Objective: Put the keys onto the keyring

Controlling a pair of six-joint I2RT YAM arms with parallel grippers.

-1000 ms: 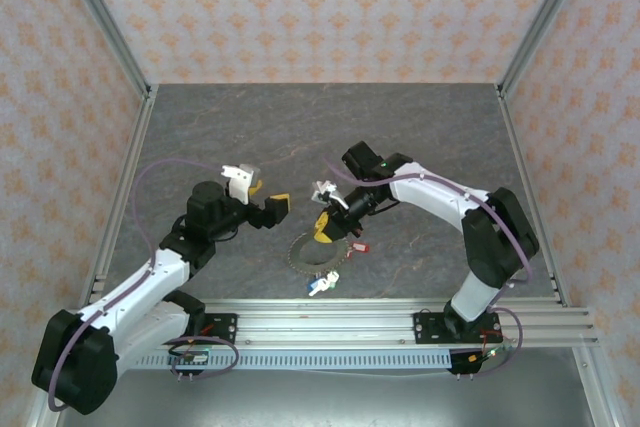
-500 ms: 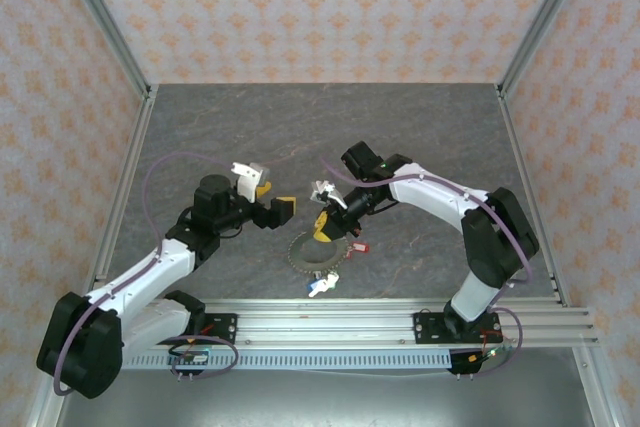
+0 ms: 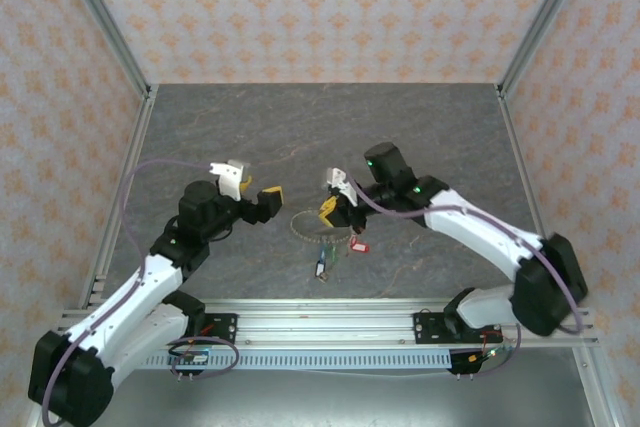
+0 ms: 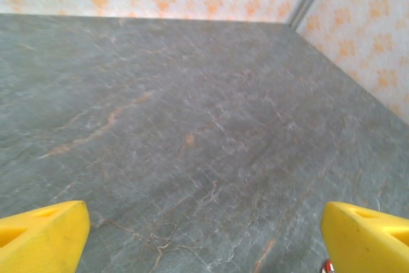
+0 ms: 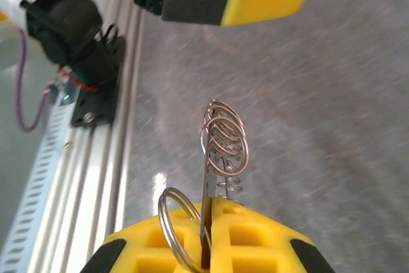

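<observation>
I've got the right jaws clamped on the keyring; keys at its 6 o'clock. Left jaws wide apart, at its 9 o'clock.

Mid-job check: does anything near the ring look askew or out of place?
The thin grey metal keyring stands edge-on, pinched in the shut right gripper, small wire loops bunched on its rim. The red-tagged key lies on the grey table apart from the blue- and green-tagged keys. Nothing looks damaged.
</observation>
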